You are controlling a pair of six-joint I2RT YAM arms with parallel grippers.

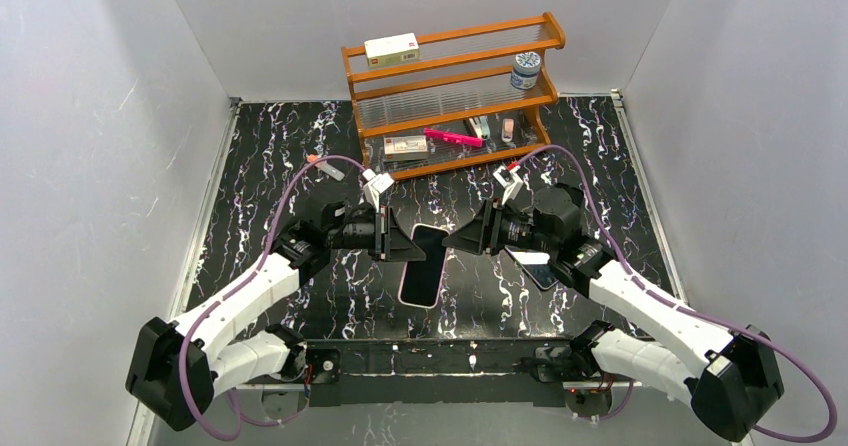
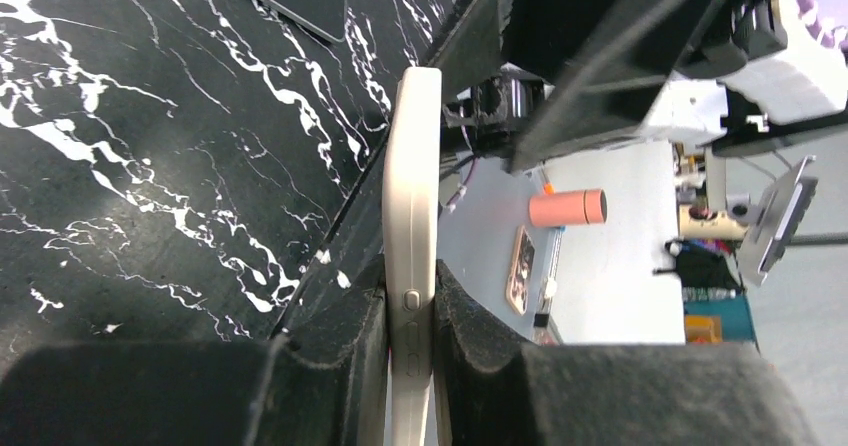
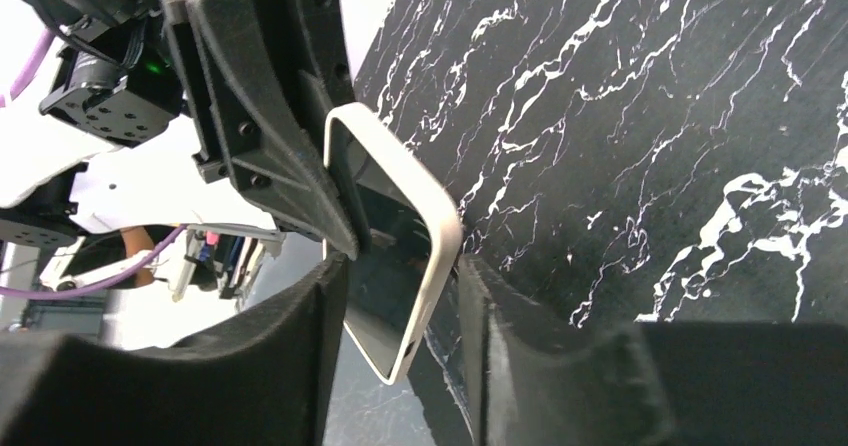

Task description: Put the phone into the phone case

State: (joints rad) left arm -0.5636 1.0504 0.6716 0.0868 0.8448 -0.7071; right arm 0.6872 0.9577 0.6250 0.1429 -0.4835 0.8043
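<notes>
Two sets of fingers meet at the phone (image 1: 421,266), in the middle of the surface (image 1: 262,166), its long axis near-to-far. Our left fingers (image 2: 335,366) clench its pale edge; our right fingers (image 3: 295,366) straddle it, released. The phone case (image 1: 532,269), we judge, lies rightward, under our right arm (image 1: 640,296).

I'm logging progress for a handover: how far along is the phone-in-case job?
Done: the phone is clamped in the left end effector. In hand: the right end effector straddles it, grip unclear. Left: the phone case lies apart on the table; the phone must yet go into it.
</notes>
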